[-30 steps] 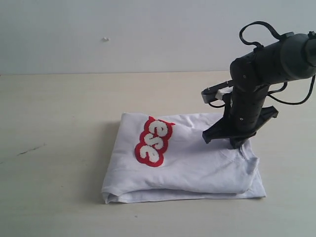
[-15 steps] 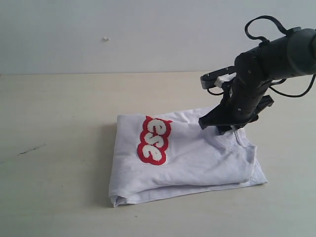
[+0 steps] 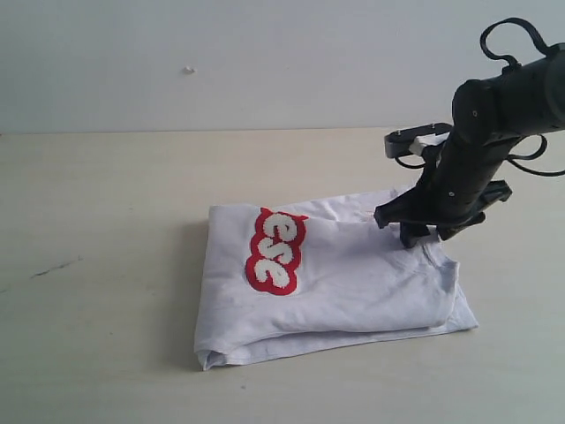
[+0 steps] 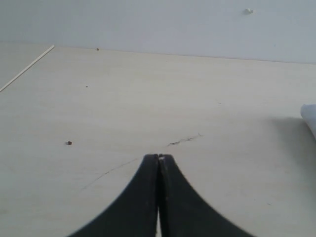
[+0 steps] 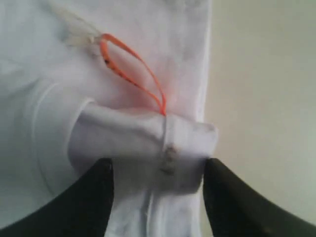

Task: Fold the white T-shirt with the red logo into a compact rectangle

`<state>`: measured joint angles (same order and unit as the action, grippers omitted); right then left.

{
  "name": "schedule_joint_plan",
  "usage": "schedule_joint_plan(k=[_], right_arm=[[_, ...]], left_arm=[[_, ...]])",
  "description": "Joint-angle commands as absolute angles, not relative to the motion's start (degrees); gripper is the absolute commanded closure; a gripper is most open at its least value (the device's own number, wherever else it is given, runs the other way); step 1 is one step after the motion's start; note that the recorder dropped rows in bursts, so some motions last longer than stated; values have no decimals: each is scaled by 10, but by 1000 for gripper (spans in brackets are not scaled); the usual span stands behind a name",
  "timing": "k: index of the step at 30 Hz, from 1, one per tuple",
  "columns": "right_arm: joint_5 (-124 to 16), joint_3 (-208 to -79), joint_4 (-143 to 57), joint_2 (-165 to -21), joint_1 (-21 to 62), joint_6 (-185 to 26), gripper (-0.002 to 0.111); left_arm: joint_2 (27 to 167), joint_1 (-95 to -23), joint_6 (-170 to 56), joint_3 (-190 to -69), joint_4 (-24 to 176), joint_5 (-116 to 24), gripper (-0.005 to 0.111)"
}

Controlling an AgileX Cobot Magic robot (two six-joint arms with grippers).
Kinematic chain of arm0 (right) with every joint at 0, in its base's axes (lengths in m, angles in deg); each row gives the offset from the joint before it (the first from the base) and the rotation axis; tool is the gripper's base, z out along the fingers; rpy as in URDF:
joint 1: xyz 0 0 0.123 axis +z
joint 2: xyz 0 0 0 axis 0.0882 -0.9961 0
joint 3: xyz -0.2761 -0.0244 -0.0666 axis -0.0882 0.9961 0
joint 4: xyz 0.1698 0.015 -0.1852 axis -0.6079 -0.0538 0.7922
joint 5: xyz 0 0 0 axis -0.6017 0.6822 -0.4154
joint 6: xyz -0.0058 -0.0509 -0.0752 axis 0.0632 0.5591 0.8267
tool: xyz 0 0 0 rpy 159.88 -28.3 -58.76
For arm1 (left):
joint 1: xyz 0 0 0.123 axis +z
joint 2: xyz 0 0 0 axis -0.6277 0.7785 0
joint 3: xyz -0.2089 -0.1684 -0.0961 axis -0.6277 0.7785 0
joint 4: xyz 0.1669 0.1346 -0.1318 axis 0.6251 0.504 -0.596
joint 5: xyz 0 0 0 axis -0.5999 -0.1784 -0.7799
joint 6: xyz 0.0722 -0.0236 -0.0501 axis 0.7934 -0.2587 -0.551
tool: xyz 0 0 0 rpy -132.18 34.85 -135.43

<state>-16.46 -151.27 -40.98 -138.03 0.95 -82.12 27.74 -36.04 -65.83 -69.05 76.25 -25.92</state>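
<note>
The white T-shirt [image 3: 353, 283] lies folded in a rough rectangle on the table, its red logo [image 3: 275, 252] showing the letters "ese" on top at the left. My right gripper [image 3: 417, 237] is down at the shirt's far right edge. In the right wrist view it [image 5: 157, 173] stands open, its fingers on either side of the ribbed collar [image 5: 143, 136], beside the orange neck tag [image 5: 133, 74]. My left gripper [image 4: 159, 159] is shut on nothing, over bare table; only a corner of the shirt [image 4: 310, 118] shows there.
A pale wooden table [image 3: 106, 221] carries the shirt, with a light wall behind it. A thin dark crack [image 4: 185, 140] and small specks mark the tabletop near the left gripper.
A second ago the shirt shifted and its front edge turned as the right gripper moved. Since then the shirt has stayed still, while the right gripper has moved right to the collar edge.
</note>
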Motion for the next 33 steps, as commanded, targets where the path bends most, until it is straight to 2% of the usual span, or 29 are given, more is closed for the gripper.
schedule_joint_plan(k=[1, 7, 14, 17, 22, 27, 28, 33], right_arm=[[-165, -1510, -429, -1406, 10, -791, 57], [-170, -1510, -426, -1401, 10, -791, 61], [-199, -1510, -429, -1358, 10, -791, 98], [-226, -1510, -429, -1340, 10, -787, 108], [-305, -1510, -429, -1341, 10, -737, 106], [-327, -1510, -423, -1370, 10, -727, 77], [-327, -1510, -423, -1372, 10, -727, 75], [-327, -1510, -384, -1347, 10, -762, 74]], left_arm=[[275, -361, -656, -691, 754, -260, 107], [275, -361, -656, -691, 754, -260, 107], [275, -361, -656, -691, 754, -260, 107], [275, -361, -656, -691, 754, -260, 107], [275, -361, -656, -691, 754, -260, 107], [275, -361, -656, -691, 754, -260, 107], [275, -361, -656, -691, 754, -260, 107], [275, -361, -656, -691, 754, -260, 107]])
